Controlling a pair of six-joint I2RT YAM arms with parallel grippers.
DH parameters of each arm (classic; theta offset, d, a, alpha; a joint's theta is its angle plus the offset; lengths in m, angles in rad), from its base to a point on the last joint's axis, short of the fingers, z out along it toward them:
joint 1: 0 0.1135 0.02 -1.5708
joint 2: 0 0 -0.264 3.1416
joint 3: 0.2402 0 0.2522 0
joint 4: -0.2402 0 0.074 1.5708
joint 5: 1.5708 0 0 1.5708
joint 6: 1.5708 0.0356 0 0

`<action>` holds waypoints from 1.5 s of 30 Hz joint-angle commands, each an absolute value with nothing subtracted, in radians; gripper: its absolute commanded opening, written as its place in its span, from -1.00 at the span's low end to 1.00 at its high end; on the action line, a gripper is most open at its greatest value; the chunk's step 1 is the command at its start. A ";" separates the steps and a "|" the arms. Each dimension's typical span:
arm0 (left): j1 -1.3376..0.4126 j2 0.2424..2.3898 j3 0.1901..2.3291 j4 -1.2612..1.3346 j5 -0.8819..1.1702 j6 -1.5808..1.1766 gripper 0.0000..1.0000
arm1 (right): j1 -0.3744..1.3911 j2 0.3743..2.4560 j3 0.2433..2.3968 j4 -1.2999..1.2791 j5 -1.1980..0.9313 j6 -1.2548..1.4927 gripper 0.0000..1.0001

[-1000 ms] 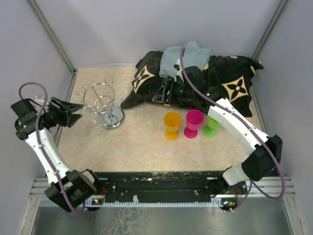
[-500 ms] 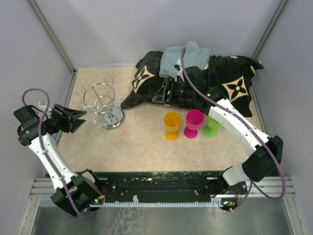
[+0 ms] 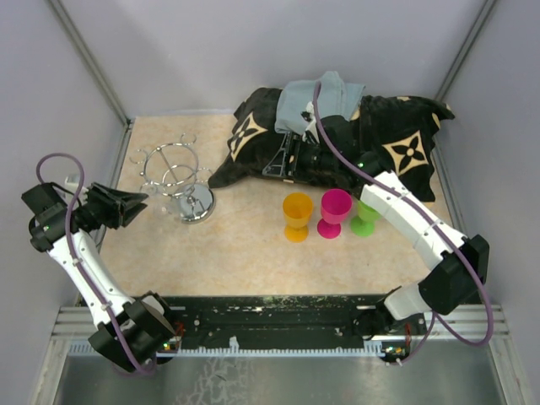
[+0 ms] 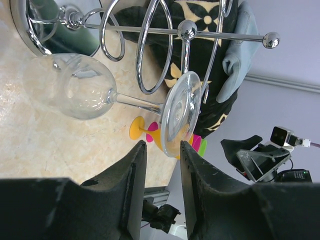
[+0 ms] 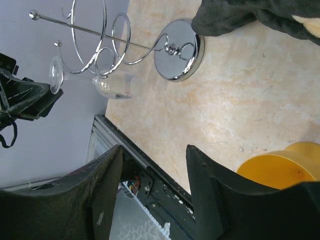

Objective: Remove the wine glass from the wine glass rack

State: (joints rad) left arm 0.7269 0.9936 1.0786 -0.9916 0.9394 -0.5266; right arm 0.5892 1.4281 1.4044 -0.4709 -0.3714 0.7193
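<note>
The chrome wine glass rack [image 3: 173,167] stands upright at the table's back left, on its round base [image 3: 196,203]. It also shows in the left wrist view [image 4: 150,50] and the right wrist view [image 5: 177,50]. A clear wine glass [image 4: 75,90] hangs upside down among its loops, foot at the top; it also shows in the right wrist view [image 5: 116,85]. My left gripper [image 3: 143,202] is level with the glass. Its jaws [image 4: 162,147] stand part open, and the rim of the glass foot [image 4: 179,112] sits between the fingertips. My right gripper [image 3: 280,160] is open and empty [image 5: 152,147] over the black bag.
A black patterned bag [image 3: 346,139] with a grey cloth [image 3: 316,99] on it lies at the back right. Orange [image 3: 297,215], pink [image 3: 335,211] and green [image 3: 364,218] plastic goblets stand in a row right of centre. Walls close in left, right and behind.
My left gripper moved a little toward the near side, then held still. The right arm has not moved.
</note>
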 commanded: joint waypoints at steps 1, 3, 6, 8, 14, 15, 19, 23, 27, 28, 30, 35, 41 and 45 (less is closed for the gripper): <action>0.741 0.994 1.089 -0.994 0.957 -0.526 -0.23 | 0.575 1.389 1.405 -0.415 -0.389 0.727 0.09; 0.742 0.995 1.086 -0.990 0.960 -0.530 -0.23 | 0.575 1.391 1.404 -0.413 -0.391 0.727 0.09; 0.746 0.993 1.075 -0.980 0.971 -0.541 -0.25 | 0.575 1.387 1.400 -0.410 -0.391 0.729 0.09; 0.748 0.994 1.067 -0.971 0.979 -0.548 -0.26 | 0.576 1.387 1.398 -0.410 -0.391 0.730 0.09; 0.752 0.999 1.058 -0.957 1.000 -0.559 -0.32 | 0.575 1.385 1.398 -0.407 -0.391 0.730 0.09; 0.752 0.999 1.058 -0.956 1.001 -0.558 -0.34 | 0.575 1.386 1.398 -0.407 -0.391 0.730 0.09; 0.753 1.002 1.057 -0.959 1.000 -0.554 -0.40 | 0.574 1.388 1.400 -0.403 -0.394 0.730 0.09; 0.753 1.001 1.056 -0.956 0.997 -0.555 -0.44 | 0.573 1.390 1.399 -0.398 -0.398 0.730 0.09; 0.754 0.999 1.050 -0.950 1.000 -0.558 -0.49 | 0.571 1.393 1.399 -0.395 -0.402 0.731 0.09; 0.754 0.999 1.048 -0.946 1.001 -0.559 -0.49 | 0.571 1.394 1.398 -0.394 -0.403 0.731 0.09; 0.756 0.997 1.042 -0.943 1.003 -0.563 -0.50 | 0.571 1.393 1.397 -0.393 -0.403 0.731 0.08; 0.755 0.996 1.022 -0.927 1.017 -0.569 -0.54 | 0.571 1.390 1.391 -0.392 -0.404 0.732 0.08; 0.757 0.996 1.020 -0.925 1.026 -0.572 -0.64 | 0.571 1.381 1.373 -0.383 -0.404 0.737 0.08; 0.757 1.000 1.023 -0.921 1.029 -0.574 -0.70 | 0.571 1.379 1.366 -0.377 -0.403 0.741 0.07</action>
State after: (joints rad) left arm 0.7486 1.0004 1.0279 -0.9405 1.0149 -0.5766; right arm 0.5793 1.4277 1.3632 -0.4332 -0.3931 0.7368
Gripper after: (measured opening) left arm 0.167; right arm 0.540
